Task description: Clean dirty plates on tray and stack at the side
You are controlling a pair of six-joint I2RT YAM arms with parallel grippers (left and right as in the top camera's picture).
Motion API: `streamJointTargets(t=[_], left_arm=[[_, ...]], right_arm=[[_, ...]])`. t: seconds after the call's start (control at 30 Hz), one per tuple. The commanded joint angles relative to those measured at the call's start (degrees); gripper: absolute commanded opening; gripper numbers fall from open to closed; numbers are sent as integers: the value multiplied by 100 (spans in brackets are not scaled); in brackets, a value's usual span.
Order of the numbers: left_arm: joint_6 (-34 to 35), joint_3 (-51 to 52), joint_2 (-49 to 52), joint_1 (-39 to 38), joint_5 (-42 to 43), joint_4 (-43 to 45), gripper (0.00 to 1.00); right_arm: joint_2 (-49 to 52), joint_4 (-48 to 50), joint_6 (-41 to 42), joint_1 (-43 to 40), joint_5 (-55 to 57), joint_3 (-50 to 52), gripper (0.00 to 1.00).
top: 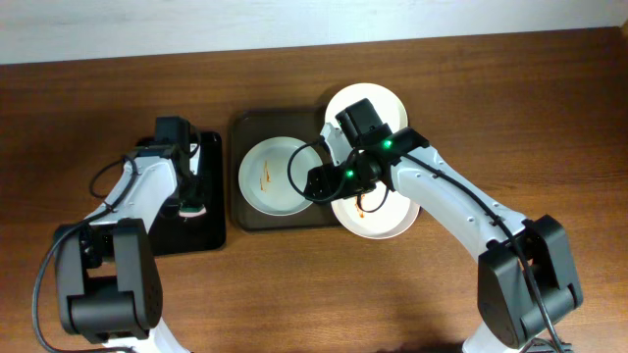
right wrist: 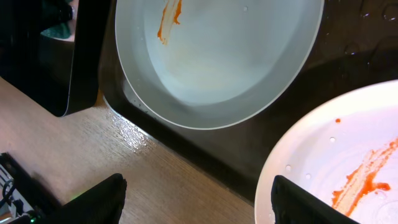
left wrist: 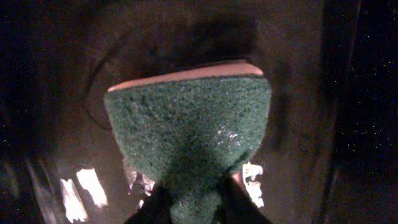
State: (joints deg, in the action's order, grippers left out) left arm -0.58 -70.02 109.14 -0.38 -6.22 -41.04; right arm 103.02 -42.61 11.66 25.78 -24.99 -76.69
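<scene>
Now the left gripper pinches a green sponge; the right gripper, wide open, empty, should probably steady the streaked centre plate by its rim.

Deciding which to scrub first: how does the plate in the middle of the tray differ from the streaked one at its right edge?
The middle plate lies wholly inside the tray; the right plate sits mostly past its right edge. The middle plate's streak is thin; the right plate's, a broader smear. Both are round and white.
</scene>
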Motion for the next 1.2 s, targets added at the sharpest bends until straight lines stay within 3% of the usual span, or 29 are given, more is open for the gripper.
streamJointTargets(t=[0.0,0.13,0.47,0.6,0.7,0.83,0.87,0.97,1.03,1.1,1.17], left_arm=[[-55,328,-72,-11,-24,219,0],[-57,407,-85,-11,109,422,0],[-553,-922,-621,-11,1117,-619,0],[-553,-922,-621,-11,1121,-619,0],[-555,-922,-621,-11,1419,-619,0],[-555,-1060,-621,-151,1705,-619,0],[-555,-1121,-621,-271,1847,-610,0],[-549,-1143,-610,-557,2415,-302,0],[-273,-1141,-564,-802,2448,-50,0],[-24,-1141,-446,-1069,2448,55,0],[105,-1141,-334,-1255,2448,118,0]], right_arm=[[-66,-7,-20,46,-31,-11,76],[-66,-37,-20,46,-31,-11,76],[-63,7,-81,-487,-238,-13,69],[256,385,-352,-245,688,-9,69],[726,1027,-363,-118,796,-9,59],[1346,1764,190,-105,833,-9,49],[1539,1904,365,-105,835,-11,43],[1676,1998,748,-105,881,-11,30],[1676,2044,1078,-105,1200,-11,16],[1676,2035,1180,-105,1285,-11,16],[1676,1945,1193,-116,1458,-11,5]])
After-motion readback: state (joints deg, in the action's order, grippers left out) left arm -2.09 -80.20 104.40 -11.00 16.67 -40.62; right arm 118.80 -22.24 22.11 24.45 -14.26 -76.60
